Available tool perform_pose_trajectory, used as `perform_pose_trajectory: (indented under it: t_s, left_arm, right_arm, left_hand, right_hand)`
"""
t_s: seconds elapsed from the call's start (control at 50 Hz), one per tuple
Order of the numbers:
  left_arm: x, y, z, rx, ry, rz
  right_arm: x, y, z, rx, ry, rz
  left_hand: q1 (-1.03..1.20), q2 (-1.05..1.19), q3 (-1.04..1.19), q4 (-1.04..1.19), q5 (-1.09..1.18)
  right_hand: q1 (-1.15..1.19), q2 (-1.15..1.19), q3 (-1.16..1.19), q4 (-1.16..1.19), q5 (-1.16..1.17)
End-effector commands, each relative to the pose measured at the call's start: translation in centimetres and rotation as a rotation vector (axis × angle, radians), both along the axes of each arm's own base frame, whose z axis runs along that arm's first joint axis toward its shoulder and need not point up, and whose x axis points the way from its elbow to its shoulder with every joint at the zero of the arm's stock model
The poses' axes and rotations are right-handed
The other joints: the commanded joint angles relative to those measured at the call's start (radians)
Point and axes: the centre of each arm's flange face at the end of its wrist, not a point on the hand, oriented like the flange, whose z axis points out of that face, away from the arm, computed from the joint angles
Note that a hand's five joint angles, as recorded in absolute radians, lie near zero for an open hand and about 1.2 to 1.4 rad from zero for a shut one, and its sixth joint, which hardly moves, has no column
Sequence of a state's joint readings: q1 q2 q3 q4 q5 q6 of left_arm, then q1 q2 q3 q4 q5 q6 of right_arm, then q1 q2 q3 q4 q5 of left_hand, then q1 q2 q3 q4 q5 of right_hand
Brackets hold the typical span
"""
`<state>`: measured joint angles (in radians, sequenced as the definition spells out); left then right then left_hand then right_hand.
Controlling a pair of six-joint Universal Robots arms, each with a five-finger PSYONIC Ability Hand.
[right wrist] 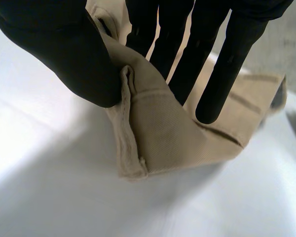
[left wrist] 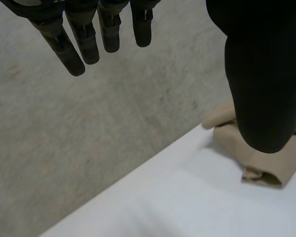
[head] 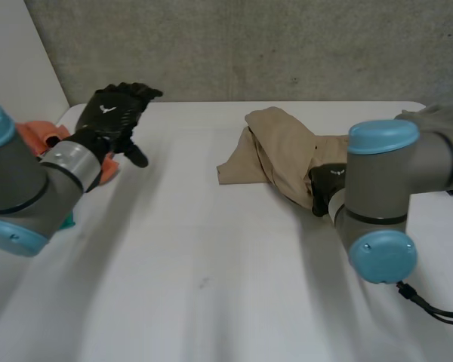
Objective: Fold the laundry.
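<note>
A tan garment (head: 275, 147) lies crumpled at the back right of the white table (head: 211, 264). My right hand (head: 325, 185) is at its near right edge, mostly hidden behind my right arm. In the right wrist view the thumb (right wrist: 64, 49) and straight fingers (right wrist: 214, 69) pinch a hemmed edge of the tan garment (right wrist: 158, 133), which is lifted a little off the table. My left hand (head: 113, 113) is raised over the far left of the table, open and empty. In the left wrist view its fingers (left wrist: 86, 37) are straight, and the tan garment (left wrist: 266, 165) lies beyond the thumb.
An orange cloth (head: 41, 136) lies at the table's left edge, behind my left forearm. A grey wall (head: 249, 45) runs along the table's far edge. Bare table surface stretches across the middle and front.
</note>
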<state>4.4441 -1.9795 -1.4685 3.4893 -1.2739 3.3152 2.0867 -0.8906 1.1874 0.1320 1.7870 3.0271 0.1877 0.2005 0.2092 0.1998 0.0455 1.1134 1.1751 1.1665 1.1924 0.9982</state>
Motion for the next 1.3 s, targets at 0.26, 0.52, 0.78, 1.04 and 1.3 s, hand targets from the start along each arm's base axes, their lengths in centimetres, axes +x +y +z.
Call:
perform_pose_trajectory:
  t_s: [0.26,0.52,0.78,1.04,1.3]
  left_arm:
    - [-12.6,0.6,-5.5,-0.072,-0.113,-0.289]
    - [-14.7,3.5,-7.2,-0.034,-0.215,-0.345]
    - [-6.0,8.1,8.1,-0.172,-0.023,-0.211]
    - [-1.5,14.5,18.0,-0.377,0.102,-0.207]
    - [-1.5,9.7,20.7,-0.304,0.132,-0.157]
  right_arm:
    - [-0.9,11.6,12.2,-0.275,-0.009,0.559]
    - [-3.7,11.1,15.0,-0.357,-0.019,0.503]
    - [-5.9,4.9,14.5,-0.324,0.037,0.288]
    - [-6.3,7.0,21.8,-0.536,-0.027,0.232]
    - [-4.6,6.0,26.7,-0.646,-0.187,0.243]
  left_hand:
    - [-0.013,-0.026,-0.035,-0.025,-0.046]
    - [1.209,1.196,1.187,1.196,1.176]
    - [1.209,1.196,1.187,1.196,1.176]
    - [1.209,1.196,1.187,1.196,1.176]
    - [1.209,1.196,1.187,1.196,1.176]
  right_hand:
    - [0.283,0.221,0.23,0.204,0.223]
    - [0.283,0.221,0.23,0.204,0.223]
    - [0.283,0.221,0.23,0.204,0.223]
    - [0.283,0.221,0.23,0.204,0.223]
    - [0.283,0.221,0.23,0.204,0.223]
